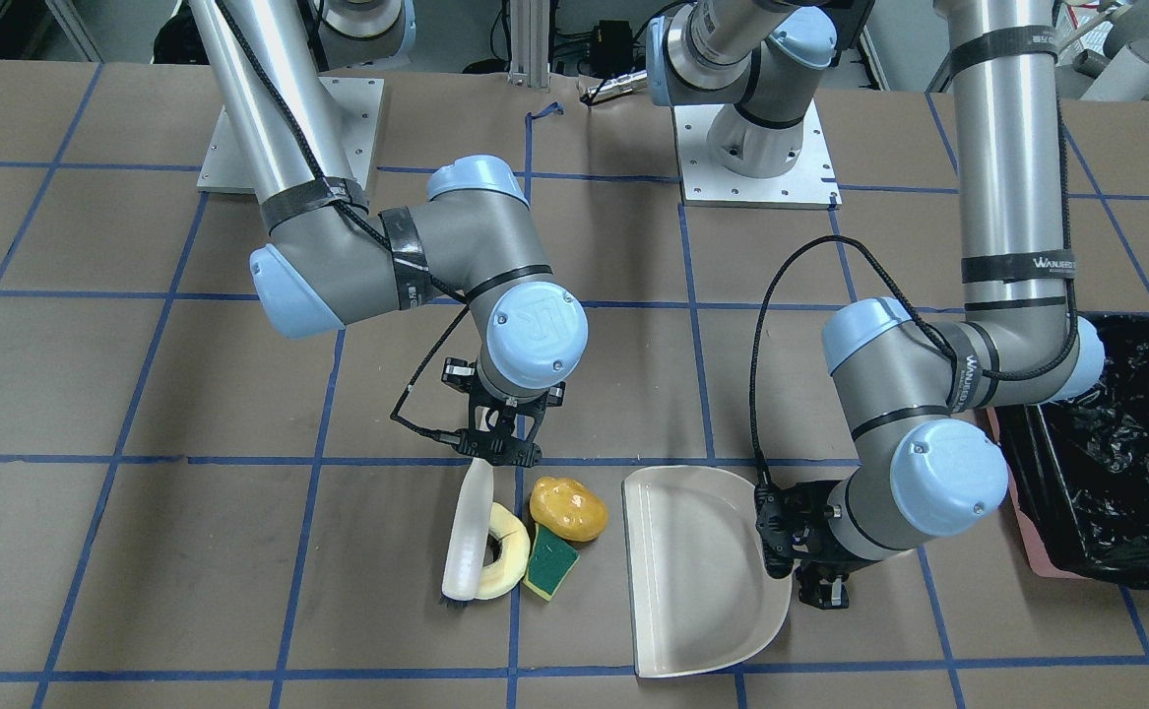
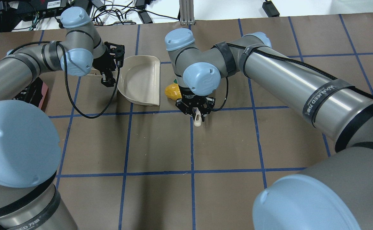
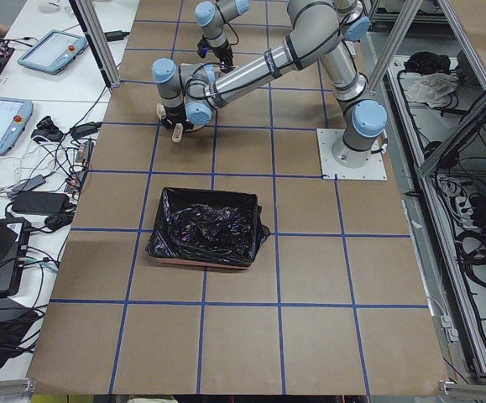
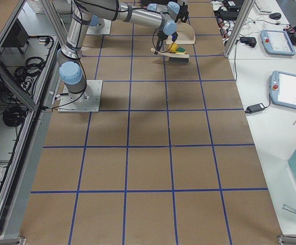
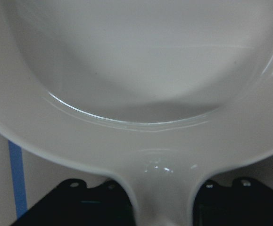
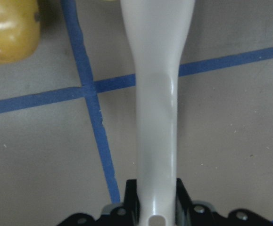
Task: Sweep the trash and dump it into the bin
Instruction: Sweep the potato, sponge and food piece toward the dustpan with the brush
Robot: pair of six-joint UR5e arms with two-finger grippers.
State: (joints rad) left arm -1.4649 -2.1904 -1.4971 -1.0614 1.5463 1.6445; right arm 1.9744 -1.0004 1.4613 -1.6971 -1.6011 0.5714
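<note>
At the handle of the beige dustpan (image 1: 692,561), the left gripper (image 1: 798,553) is clamped on; the basin is bare, its mouth facing 9 o'clock in the front-facing view, with the black-lined bin (image 1: 1116,473) at its 3 o'clock. The right gripper (image 1: 503,448) pinches a white brush (image 1: 466,537) running 12-to-6 against the melon slice (image 1: 507,551). The sponge wedge (image 1: 549,563) and amber piece (image 1: 567,508) lie on the desk (image 1: 141,551) between brush and dustpan.
</note>
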